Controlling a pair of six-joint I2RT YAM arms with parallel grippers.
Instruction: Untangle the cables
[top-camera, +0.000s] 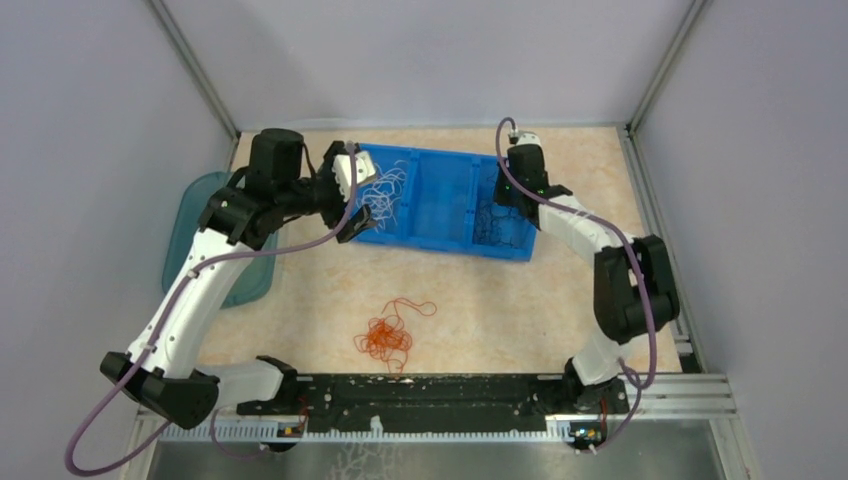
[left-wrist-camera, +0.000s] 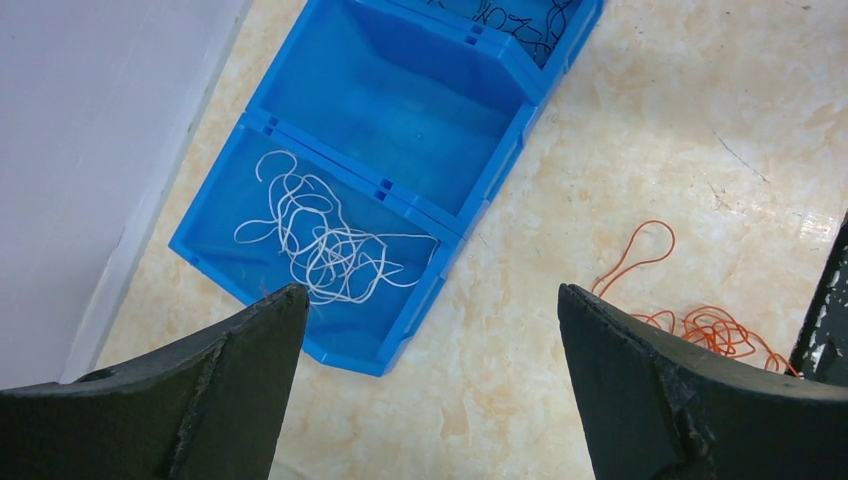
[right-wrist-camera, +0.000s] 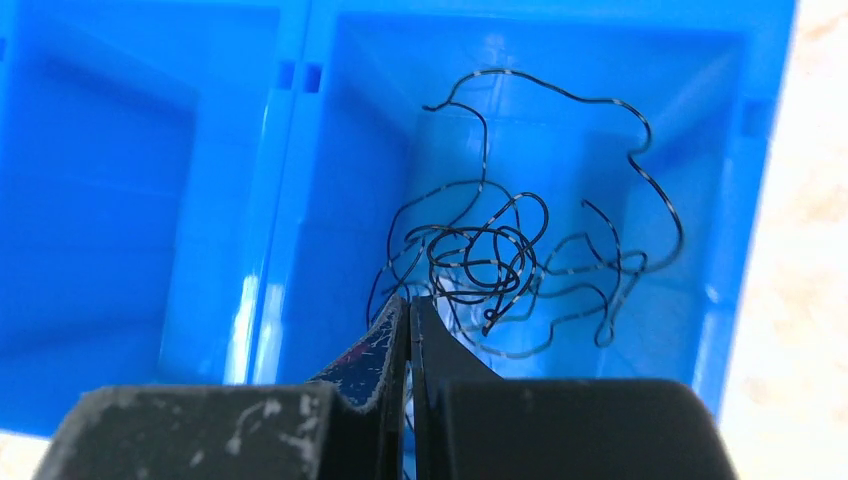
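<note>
From above, a blue bin (top-camera: 440, 246) with three compartments lies toward 12 o'clock on the desk (top-camera: 520, 300). The white cables (top-camera: 385, 193) lie in its 9 o'clock compartment and the black cables (top-camera: 494, 226) in its 3 o'clock one. The orange cables (top-camera: 386, 336) sit in a loose bundle on the bare desk at 6 o'clock from the bin, well apart from it. The left tool (top-camera: 352, 198) hangs over the bin's 9 o'clock end, the right tool (top-camera: 516, 196) over the 3 o'clock end. A teal tray (top-camera: 205, 215) lies at the desk's 9 o'clock edge, partly under the left arm.

The left wrist camera shows the left tool spread wide with nothing between its fingers (left-wrist-camera: 225, 385). Below it the white cables curl in the nearest compartment. The black ones show at 12 o'clock, cut off by the frame. The orange strands lie on the desk at 3 o'clock.

The right wrist camera shows the right tool pressed closed, its fingertips (right-wrist-camera: 432, 335) right at the 7 o'clock edge of the black tangle, inside that compartment. I cannot tell whether a strand is pinched between them.
</note>
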